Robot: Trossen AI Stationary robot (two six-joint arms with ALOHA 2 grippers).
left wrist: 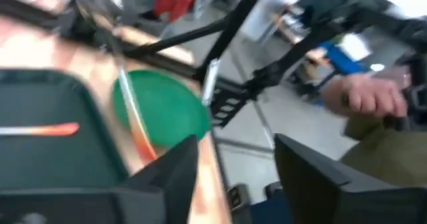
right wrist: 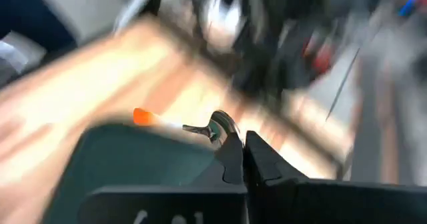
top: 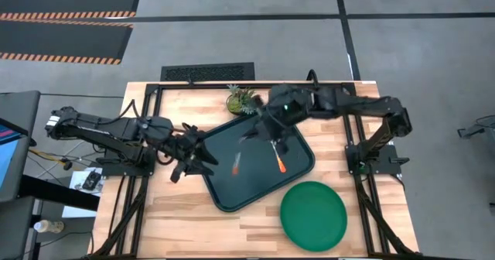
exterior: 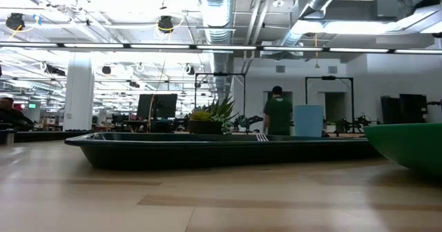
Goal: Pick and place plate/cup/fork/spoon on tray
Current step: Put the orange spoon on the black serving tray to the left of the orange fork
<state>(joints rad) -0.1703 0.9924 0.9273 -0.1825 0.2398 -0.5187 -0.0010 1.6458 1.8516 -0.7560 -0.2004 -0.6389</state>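
Observation:
The dark tray (top: 224, 194) lies in the middle of the table. My right gripper (top: 255, 135) is over its far part, shut at the spoon's (top: 237, 164) silver bowl end. The spoon's orange handle (right wrist: 143, 116) points toward the near edge. A second orange-handled utensil (top: 279, 161) lies on the tray; the right arm hides its head. The green plate (top: 313, 213) rests flat on the table at the near right. A light-blue cup (exterior: 309, 120) shows beyond the tray's rim in the low view only. My left gripper (top: 203, 155) is open and empty at the tray's left rim. My right gripper has the spoon by its bowl end (right wrist: 223, 125), right at the free ends of the shut fingers (right wrist: 233, 151). The fingers come slanting down from the table's right. The handle sticks out sideways over the tray. The spoon is lifted well clear of the tray.
A small potted plant (top: 241, 99) stands at the far edge behind the tray. A person's hand (left wrist: 367, 97) shows beyond the table in the left wrist view. Bare wood lies at the near left (top: 170, 221).

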